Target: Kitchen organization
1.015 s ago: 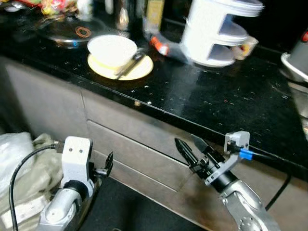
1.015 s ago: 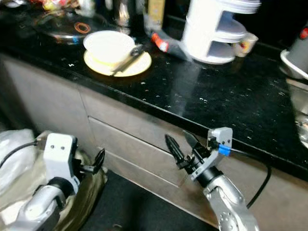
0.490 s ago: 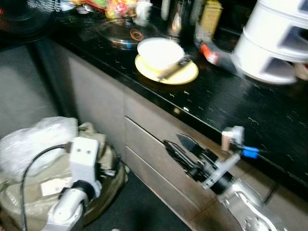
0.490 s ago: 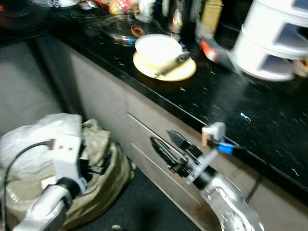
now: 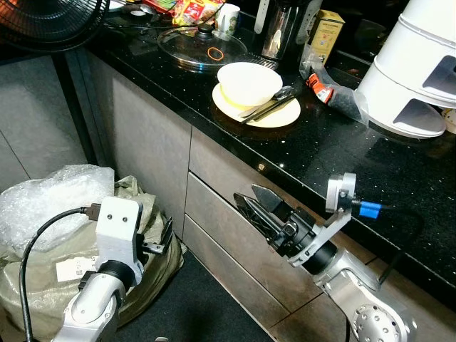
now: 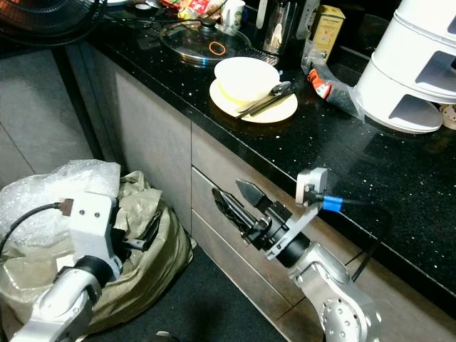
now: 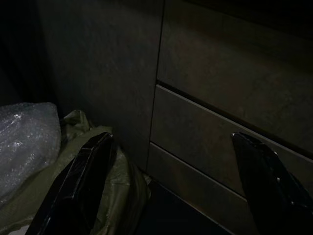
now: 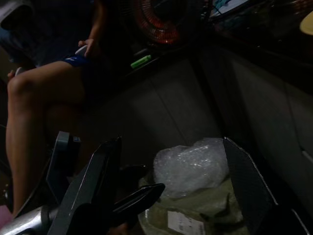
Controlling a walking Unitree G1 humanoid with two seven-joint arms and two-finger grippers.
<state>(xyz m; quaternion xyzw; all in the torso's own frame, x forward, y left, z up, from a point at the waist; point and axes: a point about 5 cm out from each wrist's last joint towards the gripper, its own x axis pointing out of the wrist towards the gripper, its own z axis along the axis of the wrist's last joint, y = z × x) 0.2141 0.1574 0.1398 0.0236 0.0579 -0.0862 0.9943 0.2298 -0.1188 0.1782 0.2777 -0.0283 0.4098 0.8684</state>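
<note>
Two grippers, left gripper [image 5: 158, 241] and right gripper [image 5: 255, 206], jaws apart, before drawers [image 5: 221, 221]

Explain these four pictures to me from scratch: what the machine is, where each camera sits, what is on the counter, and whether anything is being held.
This is a robot with two silver arms, each ending in two long black fingers. Two pictures come from its head, looking down; the two dark ones come from cameras on its wrists, looking along the fingers. The right gripper is raised before the grey drawers, open and holding nothing. The left gripper hangs low beside a sack of bubble wrap, also open and empty. On the black counter sit a white bowl on a yellow plate with utensils, a glass lid and a white tiered rack. The right wrist view also catches a seated person's leg.
</note>
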